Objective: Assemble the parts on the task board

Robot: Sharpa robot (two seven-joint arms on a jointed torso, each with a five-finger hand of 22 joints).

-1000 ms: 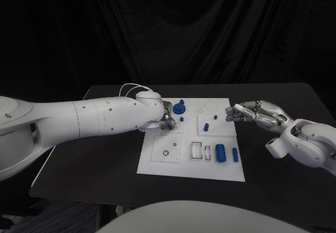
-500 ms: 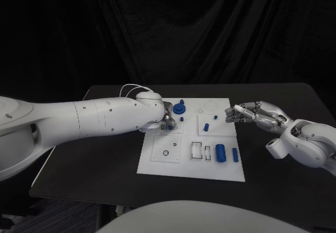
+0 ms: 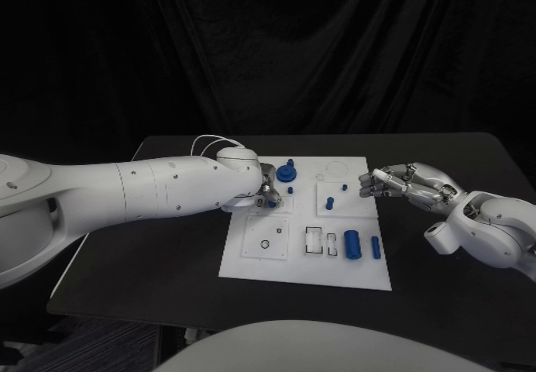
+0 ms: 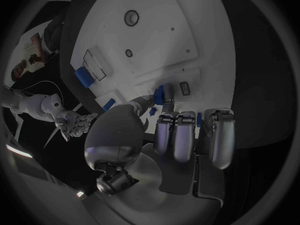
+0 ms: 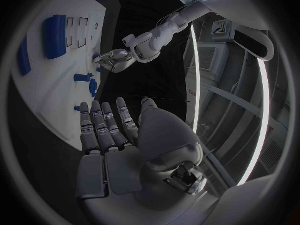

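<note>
The white task board [image 3: 293,260] lies mid-table. My left hand [image 3: 266,194] hovers over its far left part. In the left wrist view my left hand [image 4: 181,135] pinches a small blue part [image 4: 159,94] between thumb and a finger, right at the board [image 4: 156,35]. A blue knob [image 3: 287,172] and a blue peg [image 3: 330,204] stand on the board, and a blue cylinder [image 3: 351,243] lies near its front beside a smaller blue piece [image 3: 376,247]. My right hand [image 3: 402,182] floats at the board's right edge, holding nothing. Its fingers [image 5: 103,125] are stretched out and apart.
Black table [image 3: 146,263] surrounds the board on all sides. A white cable [image 3: 207,139] loops above the left wrist. Rectangular slots [image 3: 321,240] and a ring-shaped hole [image 3: 263,245] mark the board's front half.
</note>
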